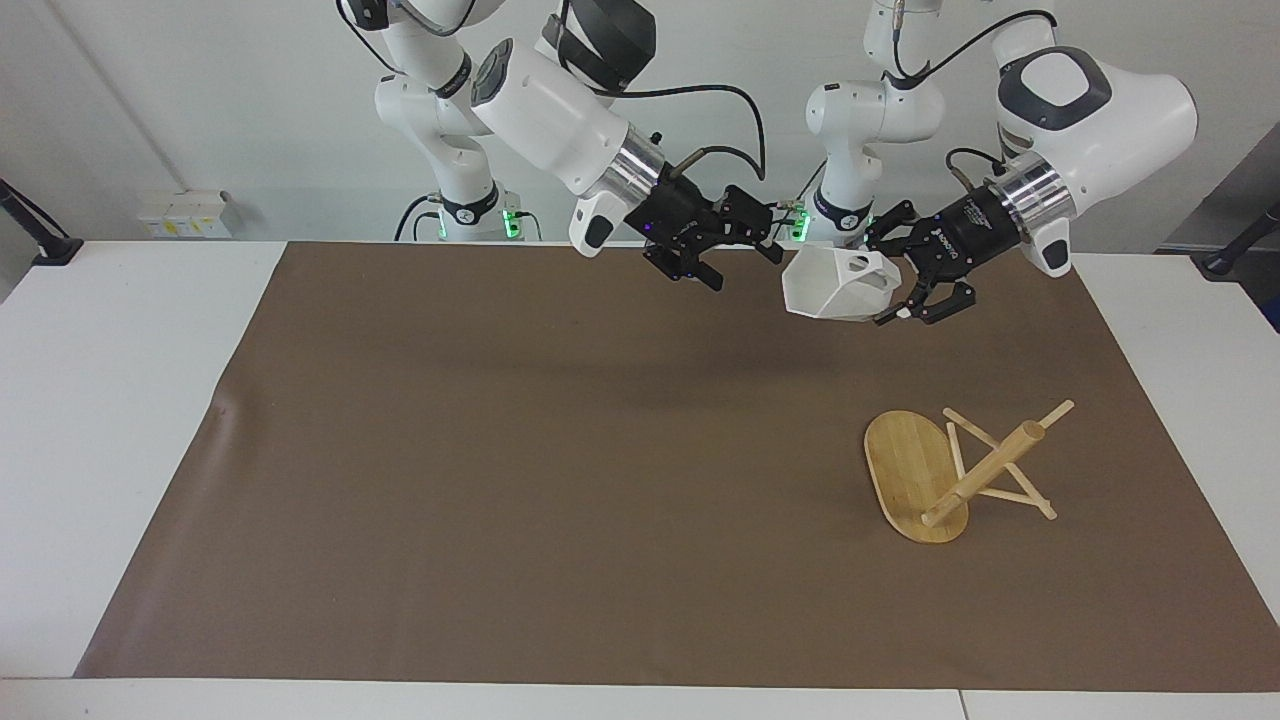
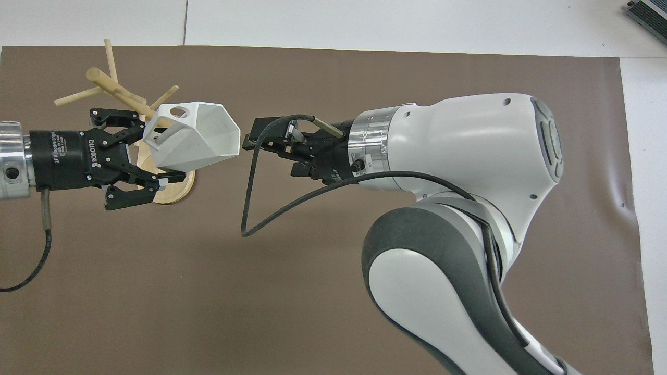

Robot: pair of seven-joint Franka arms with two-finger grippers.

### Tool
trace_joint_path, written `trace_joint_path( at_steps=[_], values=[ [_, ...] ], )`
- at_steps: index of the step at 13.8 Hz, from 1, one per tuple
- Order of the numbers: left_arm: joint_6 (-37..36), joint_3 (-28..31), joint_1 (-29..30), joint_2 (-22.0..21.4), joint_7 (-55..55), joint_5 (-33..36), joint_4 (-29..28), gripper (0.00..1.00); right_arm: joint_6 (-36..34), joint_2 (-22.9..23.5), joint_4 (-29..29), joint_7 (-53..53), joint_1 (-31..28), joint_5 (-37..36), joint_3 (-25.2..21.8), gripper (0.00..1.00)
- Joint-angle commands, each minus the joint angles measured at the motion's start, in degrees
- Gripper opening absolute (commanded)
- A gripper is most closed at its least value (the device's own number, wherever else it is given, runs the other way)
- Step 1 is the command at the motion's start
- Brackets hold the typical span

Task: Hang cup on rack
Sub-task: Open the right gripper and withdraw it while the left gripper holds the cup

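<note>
Cup held aloft by left tool, clamped at handle end, at 12 o'clock from toppled rack on bench; right tool apart, clear.

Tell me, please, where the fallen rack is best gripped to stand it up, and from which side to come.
Probably the thick post, near its free end, coming from above with the fingers across it. The rack lies tipped, its oval base on edge, and the post slants up off the mat, so that end is clear. The thin pegs offer less hold.
</note>
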Motion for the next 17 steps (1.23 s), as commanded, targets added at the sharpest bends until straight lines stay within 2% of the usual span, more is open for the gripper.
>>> trace_joint_path(
  at_steps=[1, 3, 5, 8, 11, 15, 17],
  values=[
    [3.7, -0.3, 1.2, -1.5, -3.5, 2.1, -2.9, 0.00, -0.4, -1.6, -1.7, -1.1, -1.2, -9.7, -1.5, 1.00],
    [9.9, -0.5, 0.4, -2.3, -7.8, 2.7, -6.2, 0.00, -0.4, -1.6, -1.7, -3.6, -1.2, -19.4, -3.4, 1.00],
    [16.4, -1.4, -0.7, -2.6, -12.1, 2.7, -8.9, 0.00, -0.5, -1.6, -1.7, -6.5, -1.2, -23.8, -6.3, 1.00],
    [24.2, -1.5, -2.8, -2.0, -12.6, 2.7, -12.4, 0.00, -0.6, -2.0, -1.8, -11.8, -1.2, -24.1, -13.0, 1.00],
    [29.6, -1.6, -3.2, -1.3, -12.0, 2.6, -14.5, 0.00, -0.6, -2.7, -3.2, -24.4, -1.3, -24.1, -17.9, 1.00],
    [31.7, -1.6, -3.2, 0.0, -12.3, 2.6, -14.6, 0.00, -3.6, -3.2, -3.4, -42.4, -1.7, -24.1, -24.5, 1.00],
    [35.4, -1.7, -3.9, 0.5, -12.9, 2.6, -15.1, 0.00, -6.3, -3.5, -3.4, -48.6, -1.8, -24.1, -27.6, 1.00]
  ],
)
